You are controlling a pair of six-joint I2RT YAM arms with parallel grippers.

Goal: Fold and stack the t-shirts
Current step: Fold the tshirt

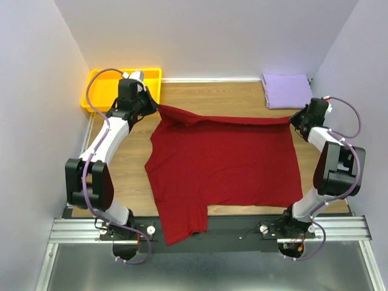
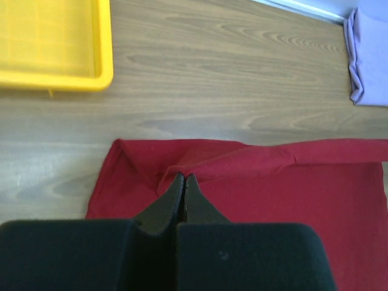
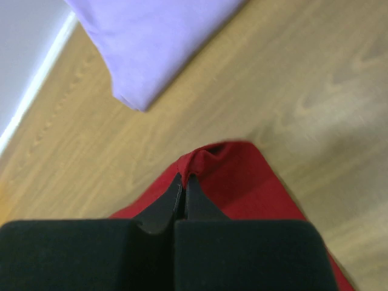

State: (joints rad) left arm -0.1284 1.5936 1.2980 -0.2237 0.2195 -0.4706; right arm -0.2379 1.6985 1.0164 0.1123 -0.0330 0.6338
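The deep red t-shirt (image 1: 221, 170) lies spread on the wooden table, one sleeve hanging over the near edge. My left gripper (image 1: 155, 108) is shut on its far left corner, seen in the left wrist view (image 2: 183, 176) pinching a raised fold of red t-shirt (image 2: 267, 194). My right gripper (image 1: 293, 119) is shut on its far right corner; the right wrist view (image 3: 183, 176) shows the red t-shirt (image 3: 242, 182) bunched at the tips. The far edge is stretched between both grippers. The pale lavender t-shirt (image 1: 287, 90) lies folded at the far right, also in the left wrist view (image 2: 368, 54) and the right wrist view (image 3: 157, 36).
A yellow-orange plastic tray (image 1: 97, 86) stands at the far left corner, just behind my left gripper, also in the left wrist view (image 2: 54, 42). White walls enclose the table on three sides. The metal base rail (image 1: 212, 230) runs along the near edge.
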